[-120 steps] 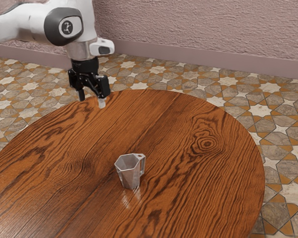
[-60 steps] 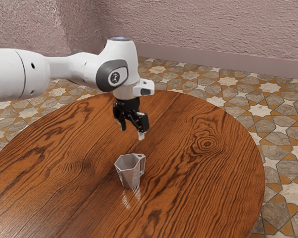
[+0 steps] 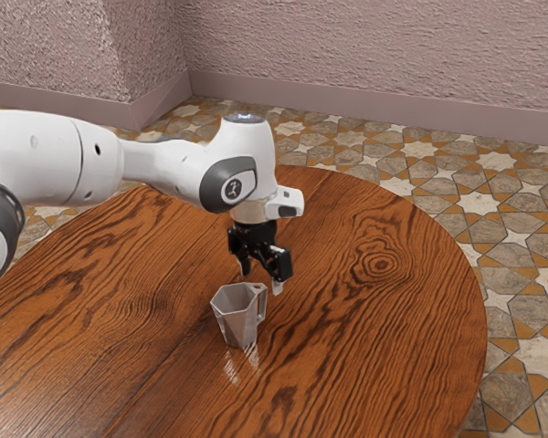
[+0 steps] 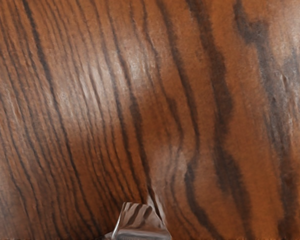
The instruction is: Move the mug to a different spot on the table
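Now, mug (image 3: 240, 315): a grey, faceted metal cup standing upright, mouth up, on the wooden table, a little toward the exterior view's left of its middle.
Mug, wrist view (image 4: 140, 226): a shiny angular piece lying just under the hand, with dark wood grain all around it.
Gripper (image 3: 262, 276): black, pointing straight down, fingers apart with nothing between them; it hangs just above the mug's rim, on the side farther from the camera, and touches nothing.
Arm (image 3: 164, 169): white, coming in from the exterior view's left, the forearm nearly level over the table, the wrist bent down so that the hand is vertical.
Table (image 3: 393, 319): round, glossy, with strong grain and a knot toward the exterior view's right.
Floor (image 3: 493, 182): patterned star tiles beyond the table.
Wall (image 3: 393, 46): rough, pinkish, with a plain skirting.
Cut off: the arm's base, the table's near edge, and most of the mug in the wrist view.
Hard to make out: the mug's handle.
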Controlling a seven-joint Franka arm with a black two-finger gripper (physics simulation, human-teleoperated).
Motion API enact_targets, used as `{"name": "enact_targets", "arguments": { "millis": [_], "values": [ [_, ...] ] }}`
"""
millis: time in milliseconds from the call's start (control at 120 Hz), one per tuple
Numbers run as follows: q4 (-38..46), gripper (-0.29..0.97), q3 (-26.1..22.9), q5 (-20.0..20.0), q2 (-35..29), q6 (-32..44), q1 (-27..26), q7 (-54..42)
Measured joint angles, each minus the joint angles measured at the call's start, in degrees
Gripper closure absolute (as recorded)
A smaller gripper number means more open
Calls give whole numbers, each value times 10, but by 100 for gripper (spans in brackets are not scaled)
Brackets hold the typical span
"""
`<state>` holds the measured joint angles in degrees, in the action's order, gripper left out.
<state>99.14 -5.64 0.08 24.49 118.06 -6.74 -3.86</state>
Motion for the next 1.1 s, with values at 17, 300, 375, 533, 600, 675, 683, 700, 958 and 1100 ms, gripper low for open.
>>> {"name": "enact_targets", "arguments": {
  "millis": [17, 300, 375, 533, 600, 675, 683, 700, 958, 1100],
  "values": [
    [1, 2, 0, 0, 0, 1, 0, 0],
    [-2, 3, 0, 5, 24, 10, 4, -5],
    [-2, 3, 0, 6, 31, 12, 4, -6],
    [0, 5, 2, 13, 37, 13, 2, -9],
    [1, 6, 3, 20, 38, 14, 1, -10],
    [1, 10, 3, 26, 39, 14, 0, -11],
    [1, 11, 3, 26, 39, 14, 0, -11],
    [1, 12, 3, 27, 39, 14, 0, -11],
    [1, 30, 3, 34, 40, 2, -1, -12],
    [-1, 38, 4, 45, 42, -11, -4, -12]
  ]
}}
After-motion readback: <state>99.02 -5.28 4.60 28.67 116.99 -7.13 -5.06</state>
